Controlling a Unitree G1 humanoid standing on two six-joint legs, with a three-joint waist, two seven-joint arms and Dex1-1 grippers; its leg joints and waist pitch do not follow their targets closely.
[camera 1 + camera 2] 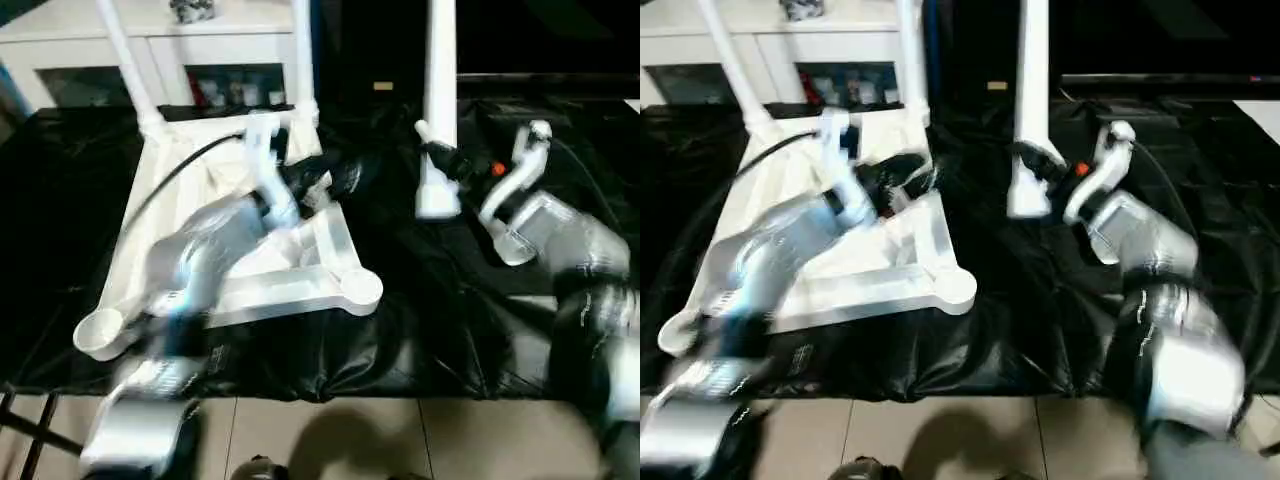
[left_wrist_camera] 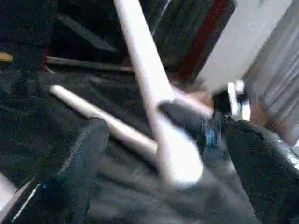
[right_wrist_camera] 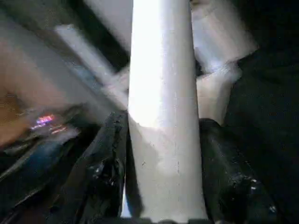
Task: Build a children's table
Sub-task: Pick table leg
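The white tabletop (image 1: 300, 280) lies upside down on the black cloth, ribs up, with open round sockets at its near corners (image 1: 358, 288). Two white legs (image 1: 125, 55) stand in its far corners. My left gripper (image 1: 315, 185) hovers over the tabletop's far right part, open; its fingers (image 2: 74, 163) stand wide apart with nothing between them. To the right, my right gripper (image 1: 445, 160) is shut on a third leg (image 1: 440, 70), upright, its flared end (image 1: 437, 200) down near the cloth. Black fingers (image 3: 105, 172) press both sides of that leg (image 3: 161, 93). Another leg (image 2: 93, 112) lies on the cloth.
A white cabinet with glass doors (image 1: 150, 45) stands behind the tabletop. The black cloth (image 1: 450, 330) covers the work surface up to its front edge, with tiled floor (image 1: 350, 430) below. A dark frame (image 1: 30, 430) shows at the bottom left.
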